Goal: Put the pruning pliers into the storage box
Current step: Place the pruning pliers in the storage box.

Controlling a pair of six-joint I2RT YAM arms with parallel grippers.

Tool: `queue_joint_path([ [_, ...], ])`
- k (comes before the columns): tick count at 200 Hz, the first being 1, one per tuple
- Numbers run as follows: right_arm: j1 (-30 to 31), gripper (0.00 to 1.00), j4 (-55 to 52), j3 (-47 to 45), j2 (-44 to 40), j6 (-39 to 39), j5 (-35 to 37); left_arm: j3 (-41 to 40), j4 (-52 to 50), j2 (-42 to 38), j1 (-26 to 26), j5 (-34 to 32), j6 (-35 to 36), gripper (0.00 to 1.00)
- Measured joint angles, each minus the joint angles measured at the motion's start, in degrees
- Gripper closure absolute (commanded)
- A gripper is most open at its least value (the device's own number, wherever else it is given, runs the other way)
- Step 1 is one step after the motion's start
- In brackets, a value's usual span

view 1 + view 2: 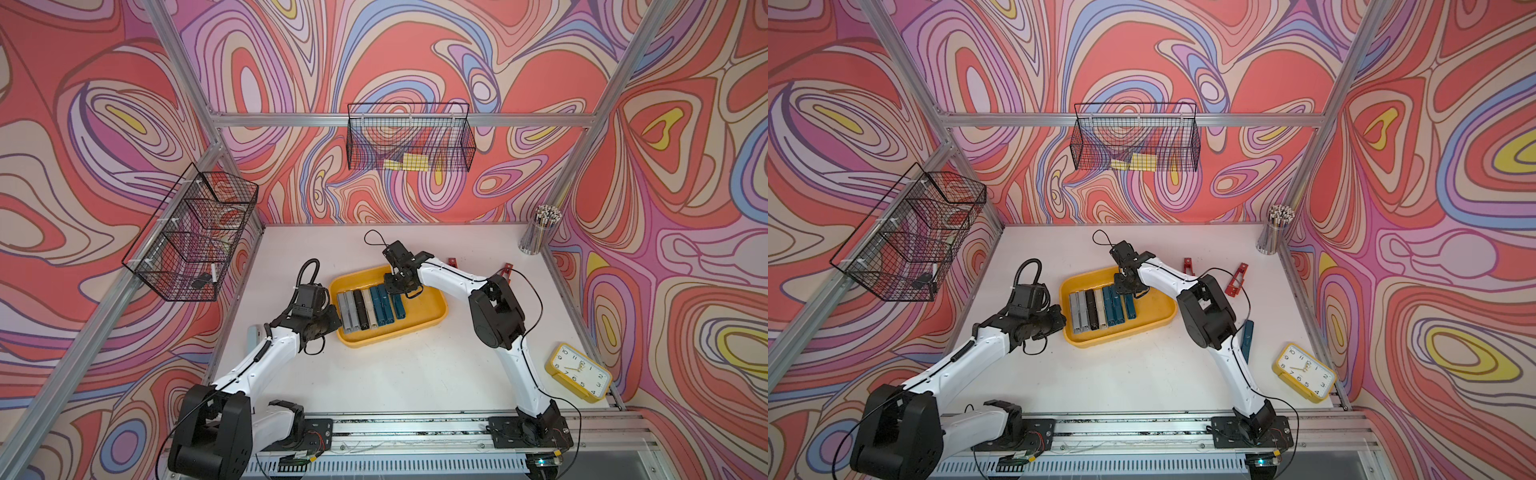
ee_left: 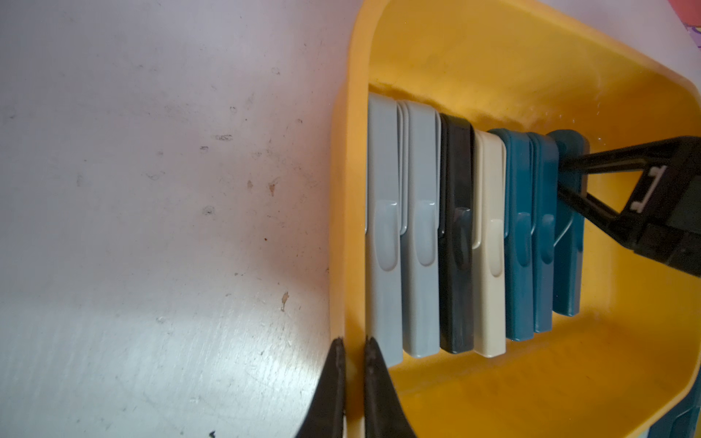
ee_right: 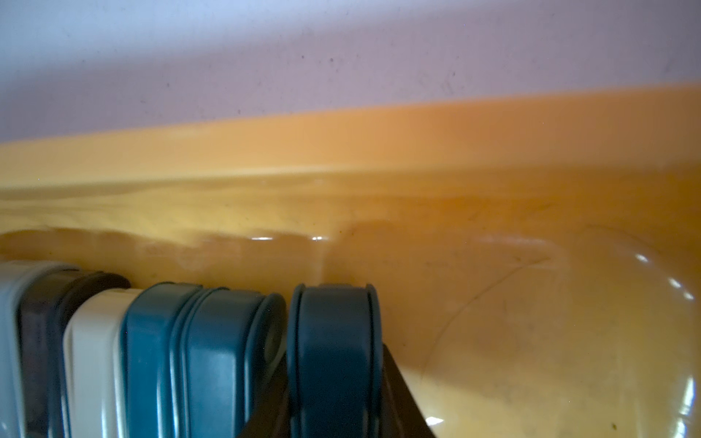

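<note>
The yellow storage box (image 1: pixel 432 320) (image 1: pixel 1154 311) lies mid-table. Inside it, several pruning pliers (image 1: pixel 365 309) (image 2: pixel 455 242) lie side by side: grey, black, beige and teal bars. My right gripper (image 1: pixel 395 291) (image 3: pixel 335 364) is shut on the far end of the outermost teal bar (image 1: pixel 1131 309) (image 2: pixel 567 242), which rests on the box floor. My left gripper (image 1: pixel 336 322) (image 2: pixel 354 349) pinches the box's left rim (image 2: pixel 354 212), one finger outside and one inside. Two red pliers (image 1: pixel 1187 266) (image 1: pixel 1236 280) and one teal bar (image 1: pixel 1247 340) lie on the table to the right.
A yellow clock (image 1: pixel 579 372) stands at the front right. A cup of white-tipped sticks (image 1: pixel 540 228) is in the back right corner. Black wire baskets hang on the back wall (image 1: pixel 409 137) and the left wall (image 1: pixel 191 237).
</note>
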Motion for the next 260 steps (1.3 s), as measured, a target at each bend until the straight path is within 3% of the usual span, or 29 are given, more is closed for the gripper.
queue_joint_path([
  [76,0.0,0.6,0.5,-0.1,0.1,0.0,-0.2,0.0,0.0,0.0,0.0,0.0,0.0,1.0],
  [260,0.0,0.6,1.6,-2.0,-3.2,-0.2,1.2,0.0,0.0,0.0,0.0,0.0,0.0,1.0],
])
